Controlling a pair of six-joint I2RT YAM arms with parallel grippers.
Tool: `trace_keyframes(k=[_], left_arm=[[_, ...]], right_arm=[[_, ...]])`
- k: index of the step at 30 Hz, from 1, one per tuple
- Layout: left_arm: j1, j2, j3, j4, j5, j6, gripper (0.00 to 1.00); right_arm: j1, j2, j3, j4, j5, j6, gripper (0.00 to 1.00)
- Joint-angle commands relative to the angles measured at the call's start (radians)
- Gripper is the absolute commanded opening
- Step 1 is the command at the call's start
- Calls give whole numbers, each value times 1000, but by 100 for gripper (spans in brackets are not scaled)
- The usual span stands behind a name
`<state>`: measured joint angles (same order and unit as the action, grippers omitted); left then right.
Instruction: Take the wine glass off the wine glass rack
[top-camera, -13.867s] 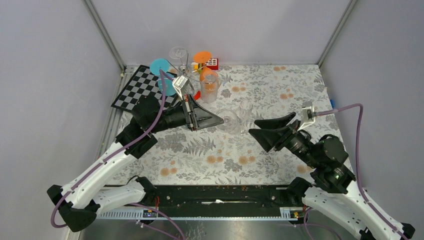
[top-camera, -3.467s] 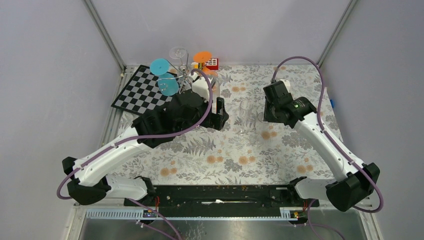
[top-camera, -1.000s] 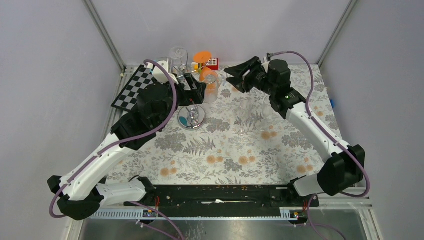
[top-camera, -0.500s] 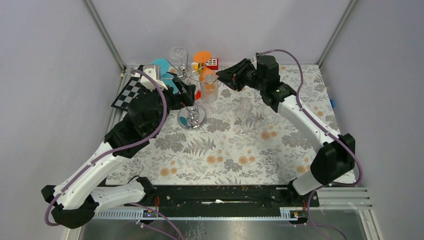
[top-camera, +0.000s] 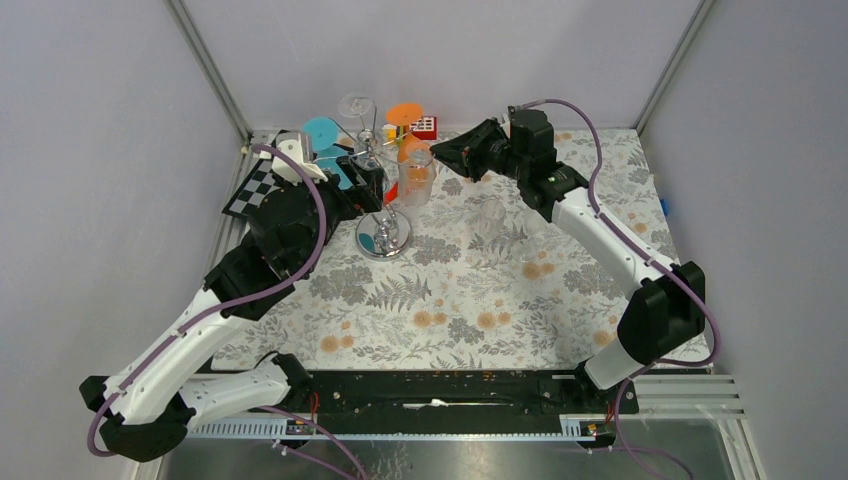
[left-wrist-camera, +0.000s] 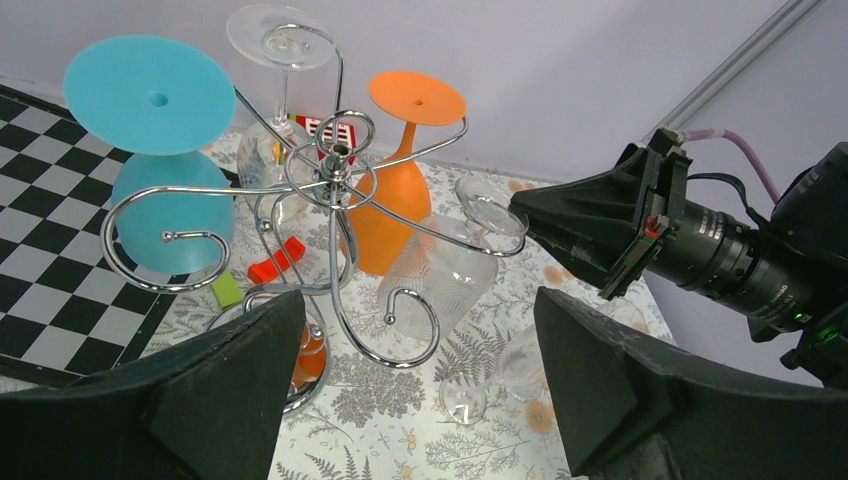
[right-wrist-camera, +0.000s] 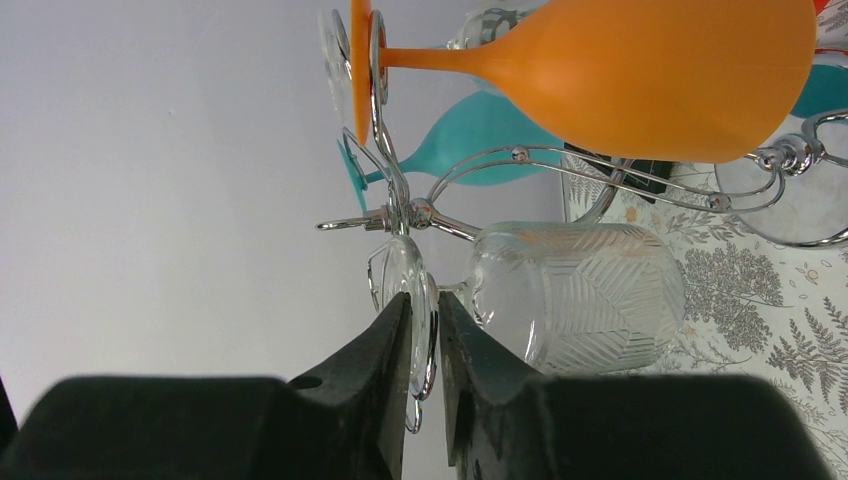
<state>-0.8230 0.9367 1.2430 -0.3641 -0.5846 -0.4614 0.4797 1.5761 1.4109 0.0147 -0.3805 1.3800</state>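
wine glass rack (top-camera: 383, 236) on worktop (top-camera: 450, 300), far left | chessboard (top-camera: 248, 190) left of rack | wine glass (right-wrist-camera: 575, 290) hangs on rack's right arm, foot between right fingers (right-wrist-camera: 395, 330) | left fingers (left-wrist-camera: 230, 380) at rack's near-left side | second glass (top-camera: 488, 222) on worktop, right of rack

From my screen I see plain pale grey walls (top-camera: 450, 50) closing in three sides, joined by slim metal corner posts (top-camera: 207, 65). The surface (top-camera: 450, 300) shows a grey fern-and-flower print under even light.
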Motion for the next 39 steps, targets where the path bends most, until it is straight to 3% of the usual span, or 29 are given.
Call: trace_keyframes(k=[1, 8, 14, 18, 25, 39], left_arm=[[8, -15, -8, 48, -20, -2, 91], [12, -13, -8, 44, -21, -2, 91], [16, -12, -11, 40, -20, -2, 91], [18, -10, -14, 41, -20, -3, 92], [21, -9, -14, 42, -17, -4, 92], [31, 7, -18, 36, -15, -9, 92]], right_arm=[[10, 12, 46, 46, -34, 13, 25], [10, 21, 52, 69, -48, 20, 30], [10, 17, 55, 86, -46, -12, 15], [10, 4, 52, 90, -30, -37, 0], [8, -42, -4, 215, -15, -10, 0], [8, -150, 5, 99, -4, -87, 0]])
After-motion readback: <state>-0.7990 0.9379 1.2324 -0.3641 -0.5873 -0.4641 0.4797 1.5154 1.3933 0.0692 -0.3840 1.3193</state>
